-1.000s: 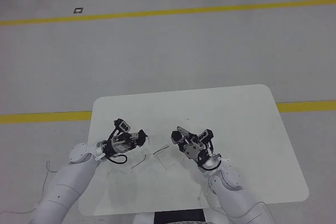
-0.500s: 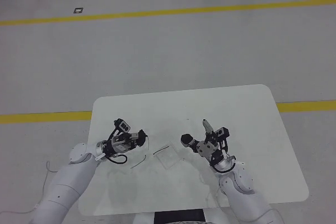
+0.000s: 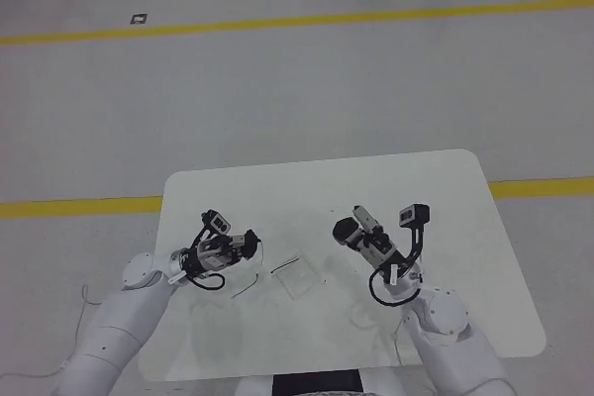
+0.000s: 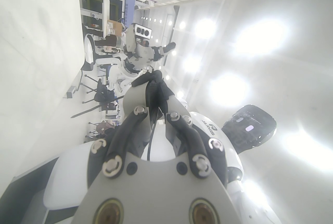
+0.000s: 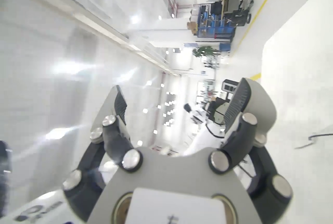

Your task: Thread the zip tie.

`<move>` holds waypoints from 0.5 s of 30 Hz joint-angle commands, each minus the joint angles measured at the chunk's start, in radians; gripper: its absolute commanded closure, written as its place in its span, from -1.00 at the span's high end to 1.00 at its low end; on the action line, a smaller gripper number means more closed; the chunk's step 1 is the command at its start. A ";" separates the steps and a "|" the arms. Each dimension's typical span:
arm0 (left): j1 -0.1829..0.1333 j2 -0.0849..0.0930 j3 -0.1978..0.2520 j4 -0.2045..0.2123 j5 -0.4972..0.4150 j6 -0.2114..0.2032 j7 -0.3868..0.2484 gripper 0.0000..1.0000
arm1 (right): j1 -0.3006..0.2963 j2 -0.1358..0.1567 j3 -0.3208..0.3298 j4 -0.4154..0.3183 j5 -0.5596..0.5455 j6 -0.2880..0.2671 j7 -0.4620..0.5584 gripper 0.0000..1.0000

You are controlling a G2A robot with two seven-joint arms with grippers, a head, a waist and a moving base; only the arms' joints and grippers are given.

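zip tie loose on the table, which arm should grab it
Probably right: the right hand is open and empty, while the left hand is shut on a thin black strip.

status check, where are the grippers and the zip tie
Left gripper shut on a black zip tie. Right gripper open, empty, over the table. Loose ties lie on the table between the arms.

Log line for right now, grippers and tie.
left gripper: shut on thin black zip tie | right gripper: open, empty | thin dark strip: loose on white table | threading: no loop seen
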 commanded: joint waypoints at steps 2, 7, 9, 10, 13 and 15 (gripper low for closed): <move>0.000 0.000 0.000 0.000 0.000 0.000 0.000 -1.00 | -0.003 -0.002 -0.006 -0.003 0.006 0.000 -0.001 1.00; 0.000 0.000 0.000 0.000 0.000 0.000 0.000 -1.00 | -0.003 -0.002 -0.006 -0.003 0.006 0.000 -0.001 1.00; 0.000 0.000 0.000 0.000 0.000 0.000 0.000 -1.00 | -0.003 -0.002 -0.006 -0.003 0.006 0.000 -0.001 1.00; 0.000 0.000 0.000 0.000 0.000 0.000 0.000 -1.00 | 0.000 -0.001 -0.004 -0.004 -0.007 0.001 -0.010 1.00; 0.003 -0.001 0.001 -0.016 0.002 0.005 0.021 -1.00 | -0.002 0.003 0.015 -0.012 -0.038 0.000 -0.039 1.00; 0.011 0.002 -0.006 -0.044 0.006 0.010 0.019 -1.00 | -0.008 0.006 0.031 -0.022 -0.057 0.000 -0.057 1.00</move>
